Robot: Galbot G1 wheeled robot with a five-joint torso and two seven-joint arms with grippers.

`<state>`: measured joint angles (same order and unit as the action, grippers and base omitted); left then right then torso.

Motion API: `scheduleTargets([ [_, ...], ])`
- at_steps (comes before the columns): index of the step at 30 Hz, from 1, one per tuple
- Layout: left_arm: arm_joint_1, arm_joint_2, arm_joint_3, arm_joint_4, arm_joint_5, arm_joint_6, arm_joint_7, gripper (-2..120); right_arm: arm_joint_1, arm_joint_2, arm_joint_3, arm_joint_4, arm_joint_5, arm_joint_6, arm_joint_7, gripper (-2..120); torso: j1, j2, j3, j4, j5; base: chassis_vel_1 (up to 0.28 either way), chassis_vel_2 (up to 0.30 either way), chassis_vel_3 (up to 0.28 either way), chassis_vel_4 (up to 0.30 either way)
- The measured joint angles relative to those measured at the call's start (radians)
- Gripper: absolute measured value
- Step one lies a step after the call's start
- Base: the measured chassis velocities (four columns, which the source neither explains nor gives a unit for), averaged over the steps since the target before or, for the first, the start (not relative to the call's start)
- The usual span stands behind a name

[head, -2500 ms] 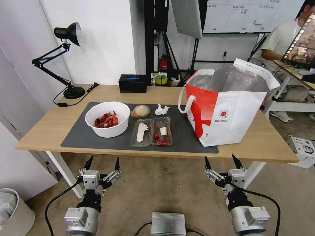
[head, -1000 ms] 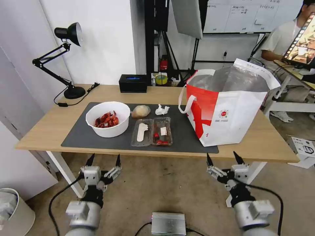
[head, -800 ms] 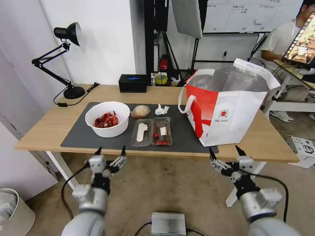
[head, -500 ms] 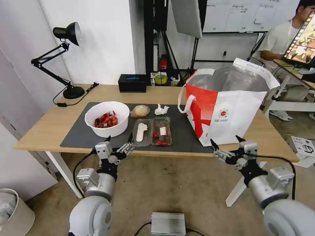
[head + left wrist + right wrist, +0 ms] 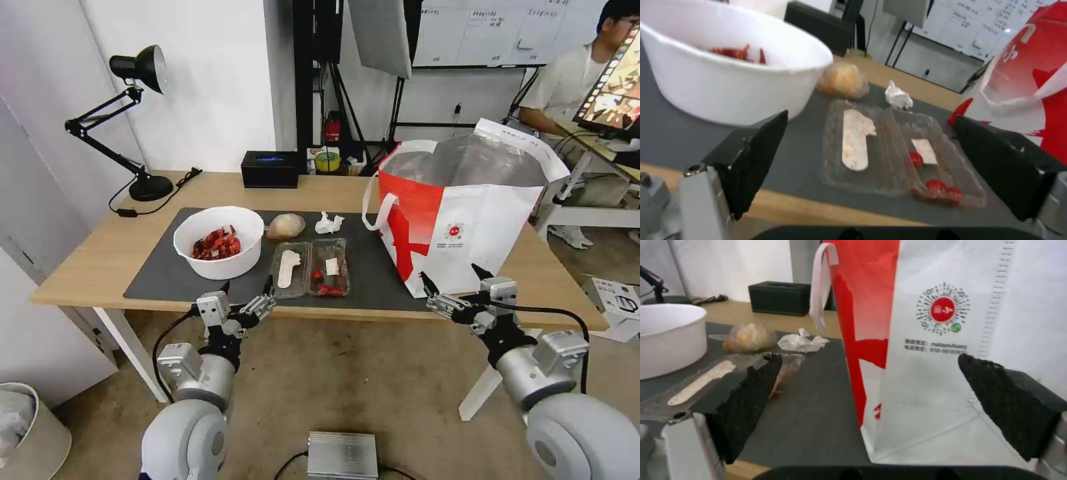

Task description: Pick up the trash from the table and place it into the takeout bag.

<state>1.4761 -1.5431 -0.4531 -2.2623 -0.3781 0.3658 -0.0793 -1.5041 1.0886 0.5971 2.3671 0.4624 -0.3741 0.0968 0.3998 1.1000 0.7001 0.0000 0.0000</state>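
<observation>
on the mat (image 5: 373,280), clear tray (image 5: 309,268) holds red scraps (image 5: 325,289).

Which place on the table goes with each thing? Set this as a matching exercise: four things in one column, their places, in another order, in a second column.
Things:
1. white bowl
2. clear tray
3. takeout bag
4. black box

Places:
A. far edge of the table, off the mat
B. right end of the mat
C. left part of the mat
D. mat's near edge, middle

Pairs: 1-C, 2-D, 3-B, 4-A
</observation>
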Motion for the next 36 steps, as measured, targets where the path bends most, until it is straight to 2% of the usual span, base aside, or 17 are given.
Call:
scheduleTargets([
  [5,0.003,0.003,-0.006,-0.005,-0.065,0.033,-0.026,100,0.027,-0.006,-0.024,-0.014,0.002,0.001,-0.001,100,0.000,0.000,0.000,0.0000,0.0000,0.000,0.000,0.000,0.000],
  [19,0.018,0.000,-0.012,-0.015,-0.102,0.057,-0.044,100,0.069,-0.003,-0.077,-0.038,0.000,0.003,-0.006,100,0.000,0.000,0.000,0.0000,0.0000,0.000,0.000,0.000,0.000],
  [26,0.033,-0.003,-0.013,-0.042,-0.228,0.086,-0.092,100,0.087,-0.002,-0.109,-0.044,0.003,0.019,-0.032,100,0.000,0.000,0.000,0.0000,0.0000,0.000,0.000,0.000,0.000],
  [29,0.042,-0.005,-0.019,-0.059,-0.357,0.095,-0.117,100,0.096,-0.001,-0.129,-0.045,0.006,0.028,-0.040,100,0.000,0.000,0.000,0.0000,0.0000,0.000,0.000,0.000,0.000],
  [36,0.050,-0.021,-0.021,-0.080,-0.452,0.107,-0.146,100,0.097,0.000,-0.138,-0.040,0.007,0.034,-0.041,100,0.000,0.000,0.000,0.0000,0.0000,0.000,0.000,0.000,0.000],
])
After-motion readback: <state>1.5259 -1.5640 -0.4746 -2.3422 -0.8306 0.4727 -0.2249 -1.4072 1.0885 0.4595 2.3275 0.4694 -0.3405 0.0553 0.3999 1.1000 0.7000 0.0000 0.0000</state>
